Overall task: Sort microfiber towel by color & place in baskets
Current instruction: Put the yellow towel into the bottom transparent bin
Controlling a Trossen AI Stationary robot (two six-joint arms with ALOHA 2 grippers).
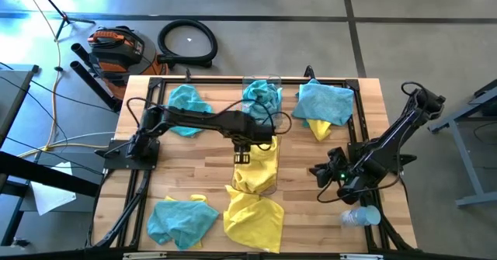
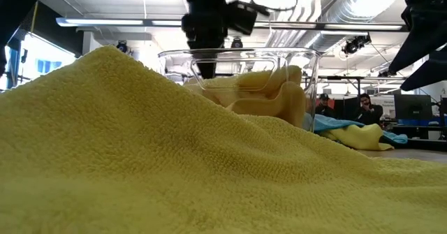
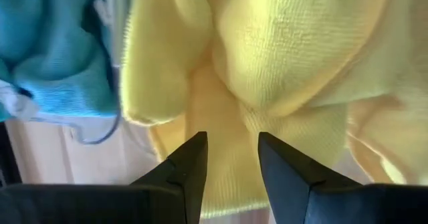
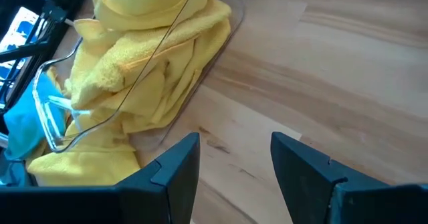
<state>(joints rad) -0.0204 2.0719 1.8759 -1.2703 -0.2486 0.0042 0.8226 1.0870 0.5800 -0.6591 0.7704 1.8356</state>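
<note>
From above, the wooden surface (image 1: 186, 163) is the biggest thing, and soft towels lie all over it. Two clear baskets sit in the middle, one behind the other. The near basket (image 1: 260, 167) holds yellow towels (image 1: 256, 171), and the far basket (image 1: 262, 93) holds a blue towel (image 1: 260, 97). A big yellow towel (image 1: 252, 217) lies on the surface just in front of the near basket. A blue towel (image 1: 180, 221) lies at the front left, another blue towel (image 1: 188, 101) at the back left, and one more blue towel (image 1: 324, 102) lies on top of a yellow towel (image 1: 319, 128) at the back right. The left arm reaches across to the middle, and its left hand (image 1: 242, 153) hangs over the far end of the near basket. The left wrist view shows its fingers (image 3: 190, 167): they are open a little bit, with yellow towel right below them, and they hold nothing. The right arm waits at the right side, and its right hand (image 1: 318, 171) is near the basket. The right wrist view shows its fingers (image 4: 177, 160) open and empty above bare wood. From down low, the front yellow towel fills almost everything, with the clear basket (image 2: 241, 59) peeking over it and a person (image 2: 363, 108) far off in the room. A small clear bottle (image 1: 361, 216) lies at the front right.
</note>
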